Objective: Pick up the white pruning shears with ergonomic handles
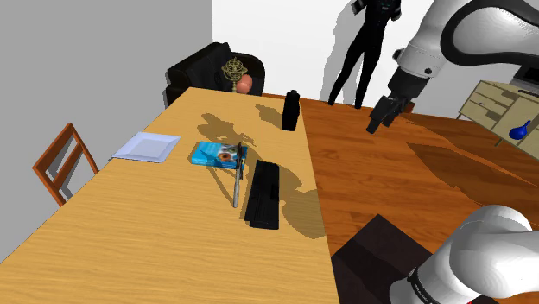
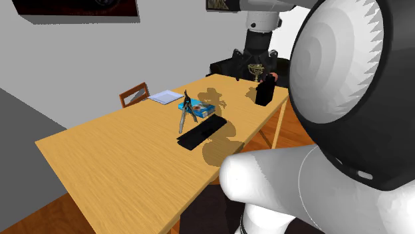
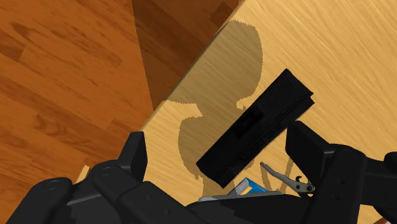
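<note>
The pruning shears are slim and grey. They lie on the wooden table between a blue book and a flat black slab. In the second exterior view the shears lean over the blue book. My gripper hangs high above the floor, off the table's edge on the shoulder view's right, far from the shears. In the wrist view the gripper is open with nothing between its fingers. Beyond them I see the slab and part of the shears.
A white square plate lies toward the shoulder view's left. A black box stands near the table's far edge. A wooden chair stands beside the table, a dark armchair behind it. Wooden floor spreads to the right.
</note>
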